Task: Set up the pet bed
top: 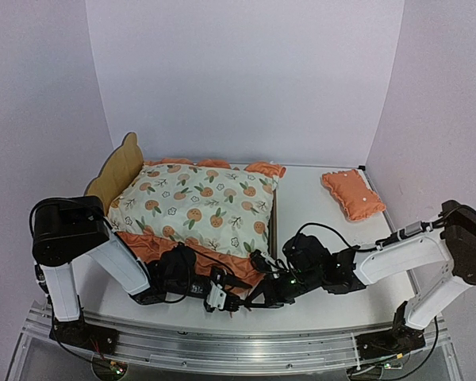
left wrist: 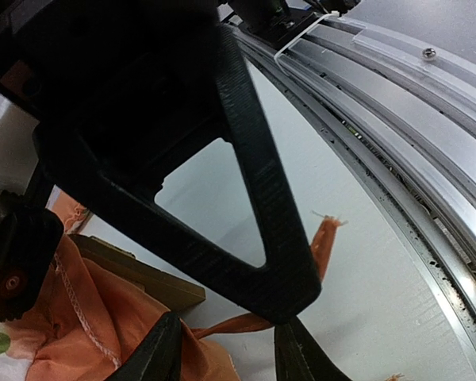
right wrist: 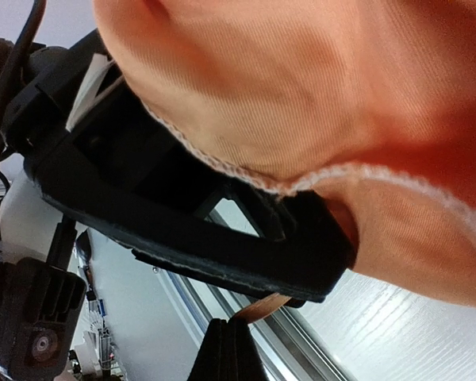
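Top external view: the small light plywood pet bed with scalloped headboard is recorded at the left-centre of the white table, headboard at the far left and one long side turned toward the arm bases.

Bed contents: the orange-print ruffled mattress pad is laid in the frame, puffed up, and the base is hidden completely. Its near ruffle is spilled over the near edge. The small orange pillow is not in the bed; it is noted on the table, well apart to the right.

Both grippers are placed at the near ruffle, close together.
- Left gripper: the jaws are held moderately apart, and a thin orange fabric tie is lying between them, unclamped.
- Right gripper: the fingers are pressed together, seemingly on a thin orange fabric tie. The pinch itself is barely shown.

Step judged: the thin fabric ties at the pad's near side are being handled by both grippers, to be tied. The ties should be drawn evenly, so that the pad is settled inside the wooden rail rather than left riding over it. Since the grippers are crowded, a clash should be guarded against. Pillow placement is judged not yet done.
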